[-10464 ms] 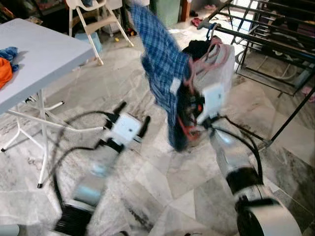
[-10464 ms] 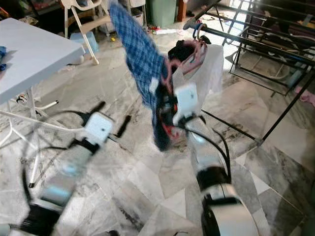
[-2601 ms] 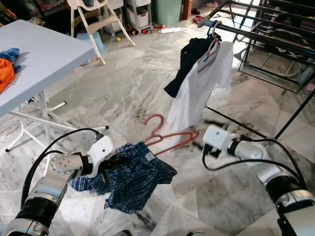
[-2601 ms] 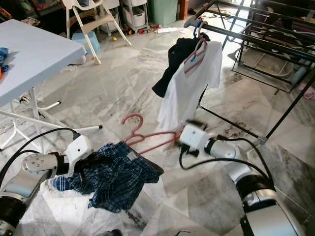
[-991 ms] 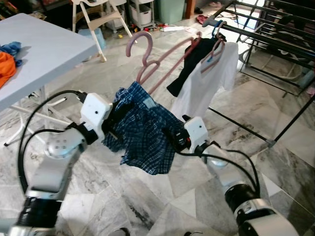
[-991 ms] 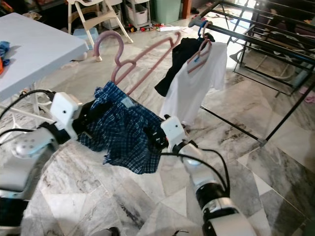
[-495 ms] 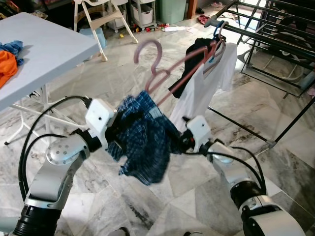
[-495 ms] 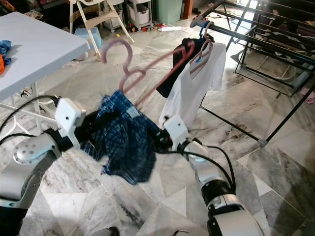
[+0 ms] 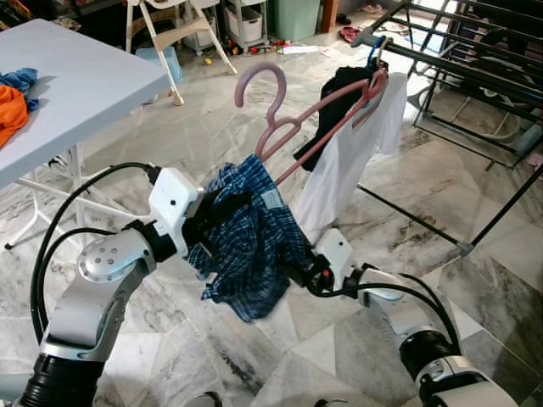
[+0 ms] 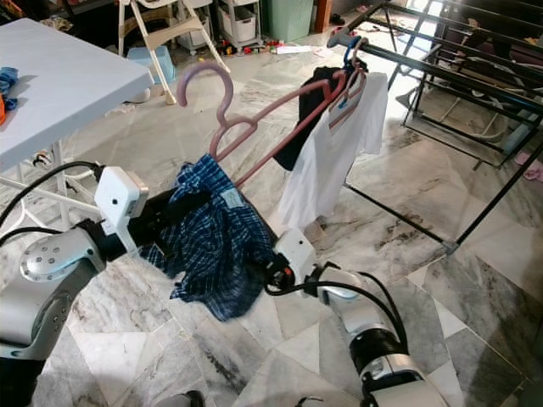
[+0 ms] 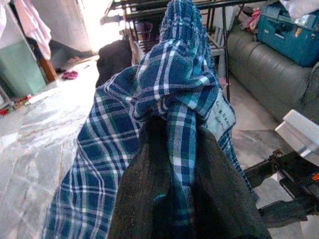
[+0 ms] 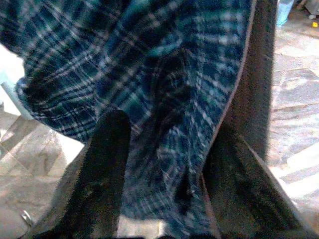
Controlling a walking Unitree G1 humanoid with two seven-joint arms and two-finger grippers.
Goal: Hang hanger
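Gripping the plaid shorts (image 9: 250, 242), your left pincer (image 9: 222, 214) stays shut; hanger (image 9: 297, 119) slants up-right toward the rack (image 9: 441, 64), right pincer (image 10: 270, 273) spread wide below.

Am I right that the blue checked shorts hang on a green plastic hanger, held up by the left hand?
Not quite: the plastic hanger is pink, not green, as the left eye view shows. The rest holds: the blue checked shorts hang on it, held up by the left hand.

Bright, sharp daylit head views; backlight glare in the left wrist view; dim, soft-focus right wrist view
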